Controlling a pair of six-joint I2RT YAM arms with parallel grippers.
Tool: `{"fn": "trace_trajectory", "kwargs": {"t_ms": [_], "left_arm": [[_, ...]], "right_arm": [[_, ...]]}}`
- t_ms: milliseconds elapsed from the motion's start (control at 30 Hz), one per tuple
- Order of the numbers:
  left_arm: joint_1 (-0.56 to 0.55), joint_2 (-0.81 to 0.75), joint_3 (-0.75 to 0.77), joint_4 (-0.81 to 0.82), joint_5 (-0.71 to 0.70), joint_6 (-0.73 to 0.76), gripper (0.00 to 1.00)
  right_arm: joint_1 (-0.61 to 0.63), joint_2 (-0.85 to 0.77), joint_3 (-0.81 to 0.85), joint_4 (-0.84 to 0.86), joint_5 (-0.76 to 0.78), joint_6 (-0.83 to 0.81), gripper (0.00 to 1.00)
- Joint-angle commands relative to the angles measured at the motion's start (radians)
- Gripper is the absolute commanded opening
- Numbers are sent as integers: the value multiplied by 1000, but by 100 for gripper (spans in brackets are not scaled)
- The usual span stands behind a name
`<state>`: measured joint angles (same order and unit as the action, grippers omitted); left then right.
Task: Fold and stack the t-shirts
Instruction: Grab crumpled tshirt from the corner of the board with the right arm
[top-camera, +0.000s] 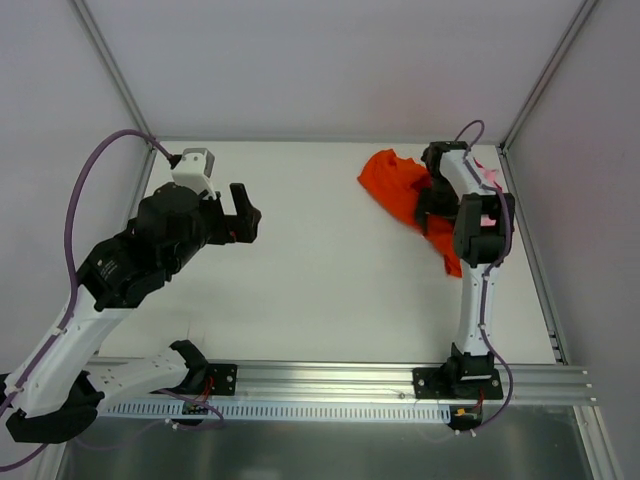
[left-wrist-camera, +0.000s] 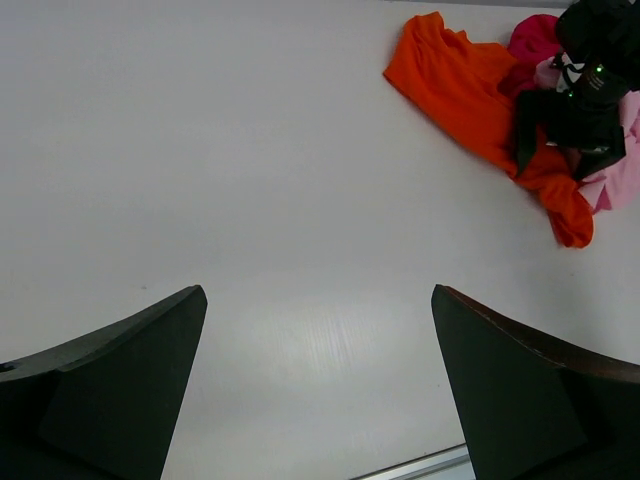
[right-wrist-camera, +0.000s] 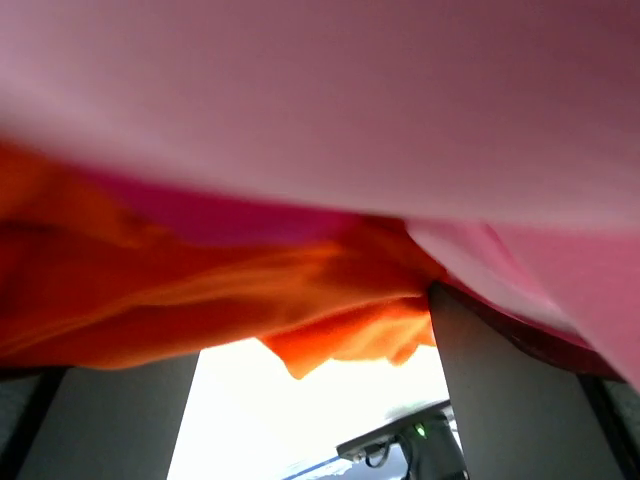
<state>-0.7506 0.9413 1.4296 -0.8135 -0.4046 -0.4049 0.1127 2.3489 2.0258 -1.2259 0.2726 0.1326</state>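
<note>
- Step in hand, as judged: taking a first shirt from the heap. No folding has begun.
- The orange t-shirt (top-camera: 393, 183), pink t-shirt (left-wrist-camera: 622, 172) and red t-shirt (left-wrist-camera: 536, 36) lie crumpled together at the far right of the table (top-camera: 320, 300).
- Right claw (top-camera: 432, 198): jaws wide, set down in the heap, with pink and orange cloth draped over it and nothing pinched.
- Left claw (top-camera: 247, 212): wide, empty, hovering well apart from the heap.
- The next move calls for closing on one shirt only and drawing it to the bare middle.
</note>
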Motion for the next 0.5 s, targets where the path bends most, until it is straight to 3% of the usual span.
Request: {"fn": "trace_trajectory", "kwargs": {"t_ms": [0,167,333,400,467], "left_arm": [[10,-15,28,-4,-31,31,99],[10,-32,22,-1,-33,37,99],[10,-47,3,4,-34,40,99],[10,-53,-11,5,-31,38,99],[10,-61,-24,8,-28,37,99]], "right_arm": [[-86,-33,42,-136,209,110,97],[-209,-40,39,-196,313,162,97],[-235,-69,42,-190,378,145,97],[-237,-71,56,-192,373,134,97],[-226,-97,41,-124,260,73,97]]}}
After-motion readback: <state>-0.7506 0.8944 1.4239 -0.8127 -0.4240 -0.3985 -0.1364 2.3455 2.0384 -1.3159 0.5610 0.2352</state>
